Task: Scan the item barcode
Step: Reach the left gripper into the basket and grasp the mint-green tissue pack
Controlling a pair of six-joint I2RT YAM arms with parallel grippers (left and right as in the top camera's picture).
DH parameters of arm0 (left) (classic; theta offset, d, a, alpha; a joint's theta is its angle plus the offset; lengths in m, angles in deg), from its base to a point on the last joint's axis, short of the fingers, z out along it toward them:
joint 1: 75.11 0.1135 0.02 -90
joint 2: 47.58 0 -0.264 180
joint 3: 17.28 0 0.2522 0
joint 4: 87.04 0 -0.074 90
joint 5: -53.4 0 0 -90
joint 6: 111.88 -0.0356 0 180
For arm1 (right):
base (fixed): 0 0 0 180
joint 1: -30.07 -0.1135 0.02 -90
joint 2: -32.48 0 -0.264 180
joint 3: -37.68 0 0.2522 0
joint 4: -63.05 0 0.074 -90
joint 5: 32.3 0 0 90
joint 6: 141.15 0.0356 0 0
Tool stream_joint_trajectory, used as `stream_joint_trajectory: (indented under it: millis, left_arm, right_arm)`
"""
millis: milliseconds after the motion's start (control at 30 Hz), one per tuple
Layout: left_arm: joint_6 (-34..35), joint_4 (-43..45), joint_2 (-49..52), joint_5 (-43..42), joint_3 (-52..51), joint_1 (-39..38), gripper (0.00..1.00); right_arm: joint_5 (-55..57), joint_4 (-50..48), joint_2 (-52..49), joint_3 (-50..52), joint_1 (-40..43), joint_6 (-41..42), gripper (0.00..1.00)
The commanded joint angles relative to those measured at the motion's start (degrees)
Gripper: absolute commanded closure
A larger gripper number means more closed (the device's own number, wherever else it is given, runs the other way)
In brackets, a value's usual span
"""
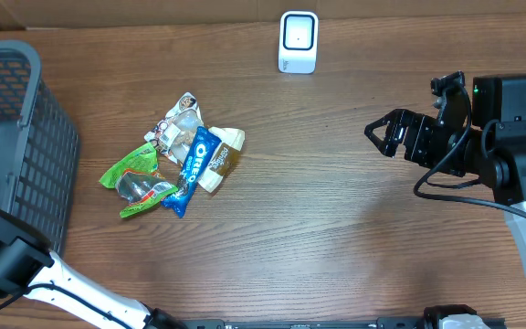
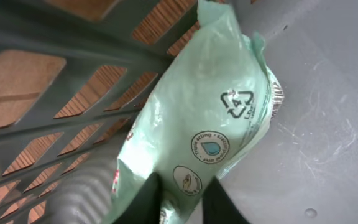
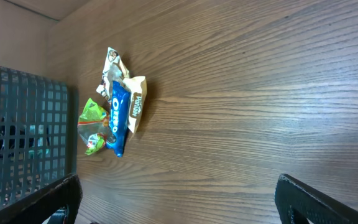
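Fingertips (image 2: pixel 143 200) of left jaws narrow, pinched on the lower edge of a pale green packet (image 2: pixel 210 118), by the look of the left wrist view. Packet inside the grey basket (image 2: pixel 67 59), lying on its scratched floor beside the lattice wall. Recycling mark and two round symbols facing up, no barcode to be seen on this face. Basket at nine o'clock on the desk (image 1: pixel 336 238), left arm (image 1: pixel 7 260) reaching into it from seven o'clock.

Further out, just short of desk centre toward nine o'clock, a loose heap of snack packs: blue biscuit pack (image 1: pixel 194 164) lying between a bright green bag (image 1: pixel 135 178) and a tan wrapper (image 1: pixel 226 151), all touching. Right jaws wide, holding nothing, hovering at three o'clock on the right arm (image 1: pixel 500 146), pointed toward the heap and well apart from it. White scanner (image 1: pixel 298 41) standing at twelve o'clock by the far edge.

Likely trouble from here:
- Shallow hold on a slick film edge, so risk of slipping out on lifting.
- Risk of snagging packet or fingertips on the lattice wall on the way up, dragging or tipping the basket.
- Long carry from nine to twelve o'clock with a limp packet swinging.
- Barcode perhaps on the hidden face, so a chance of presenting the wrong side to the scanner and getting no read.
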Motion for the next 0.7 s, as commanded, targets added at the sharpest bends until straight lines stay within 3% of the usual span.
stream_joint_trajectory:
  millis: [0,267,500,667]
  left_arm:
    - [4.5,-0.3,2.9,-7.5,-0.7,0.3,0.96]
    - [5.3,-4.3,2.9,-21.4,-0.1,-0.7,0.96]
    - [5.4,-9.3,-0.4,-36.2,7.4,-1.5,0.96]
    - [5.5,-12.3,-5.2,-37.4,12.3,-1.5,0.95]
  right_arm:
    - [0.2,-0.7,0.2,-1.3,0.3,-0.1,0.0]
    - [0.2,-0.7,0.2,-1.3,0.3,-0.1,0.0]
    - [-0.7,-2.6,0.2,-1.3,0.3,0.2,0.0]
    - [-1.3,-2.9,0.2,-1.3,0.3,0.3,0.0]
